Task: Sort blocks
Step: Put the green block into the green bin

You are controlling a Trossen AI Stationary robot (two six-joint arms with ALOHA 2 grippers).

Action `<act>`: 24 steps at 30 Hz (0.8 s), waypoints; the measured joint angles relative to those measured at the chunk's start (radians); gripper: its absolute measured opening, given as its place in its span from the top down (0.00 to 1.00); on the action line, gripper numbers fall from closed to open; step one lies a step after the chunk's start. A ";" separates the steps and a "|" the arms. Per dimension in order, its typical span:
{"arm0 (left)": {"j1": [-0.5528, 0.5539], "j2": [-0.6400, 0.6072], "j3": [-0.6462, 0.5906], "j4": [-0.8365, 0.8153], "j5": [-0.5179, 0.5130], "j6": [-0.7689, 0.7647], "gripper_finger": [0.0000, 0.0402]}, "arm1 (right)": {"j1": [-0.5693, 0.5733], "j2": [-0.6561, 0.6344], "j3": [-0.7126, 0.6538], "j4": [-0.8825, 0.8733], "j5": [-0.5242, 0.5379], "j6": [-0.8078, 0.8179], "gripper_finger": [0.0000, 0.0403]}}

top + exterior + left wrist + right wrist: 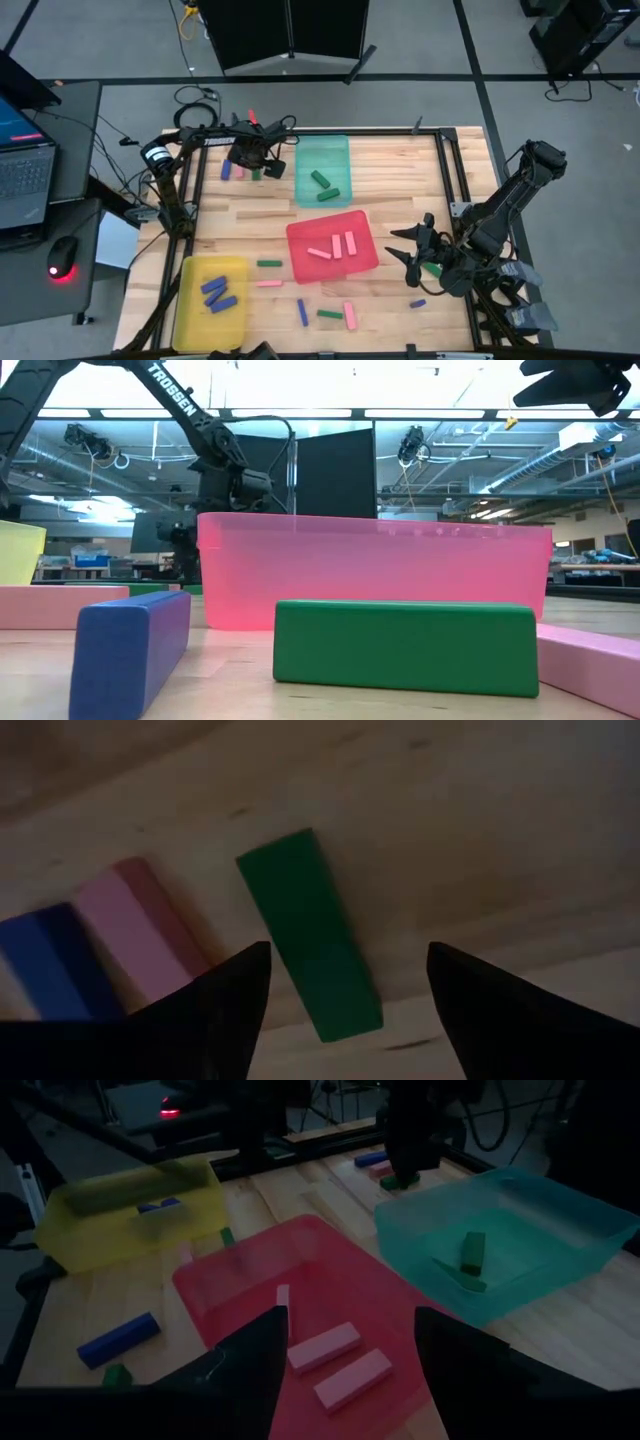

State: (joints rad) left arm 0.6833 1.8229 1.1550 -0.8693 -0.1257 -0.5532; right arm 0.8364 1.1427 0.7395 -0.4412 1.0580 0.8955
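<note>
A short green block (308, 935) lies flat on the bare wood tabletop (480, 840) near its far edge, just beside the teal tray (322, 152); a pink block (148, 935) sits next to it, a blue block (40, 960) beyond that, the pink and blue close or touching. My left end effector (345, 1005) hangs right over the green one, fingers released & spread, one tip each side of the bar, not yet touching. I judge the block light, stiff, hard-edged w/ smooth painted faces, so a bit slippery; best to pinch across its two long flat sides near the middle, where the pink neighbour leaves only a narrow gap for my finger. Two green blocks already lie in the teal tray, pink ones in the red tray (300, 240), blue in the yellow tray (190, 270); several more are loose at the near side. My right end effector (412, 255) waits open over the tabletop just right of the red tray.
</note>
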 joint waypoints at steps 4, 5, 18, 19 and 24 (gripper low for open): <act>0.011 -0.001 -0.046 0.042 0.009 -0.004 0.31 | 0.000 0.000 0.000 0.000 0.000 0.000 0.43; 0.014 -0.004 -0.055 0.053 0.013 -0.006 0.31 | 0.000 0.000 0.000 0.000 0.000 0.000 0.43; 0.016 -0.004 -0.077 0.118 0.039 -0.002 0.72 | -0.002 0.000 0.000 0.003 0.034 0.000 0.43; 0.016 -0.004 -0.077 0.118 0.039 -0.001 0.75 | -0.002 0.000 0.000 0.005 0.034 0.000 0.43; 0.006 -0.021 -0.081 0.132 -0.003 0.038 0.74 | -0.002 0.000 0.000 0.007 0.034 0.001 0.43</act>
State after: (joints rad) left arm 0.6891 1.8023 1.0739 -0.7374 -0.1291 -0.5150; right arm 0.8349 1.1431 0.7395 -0.4339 1.0916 0.8966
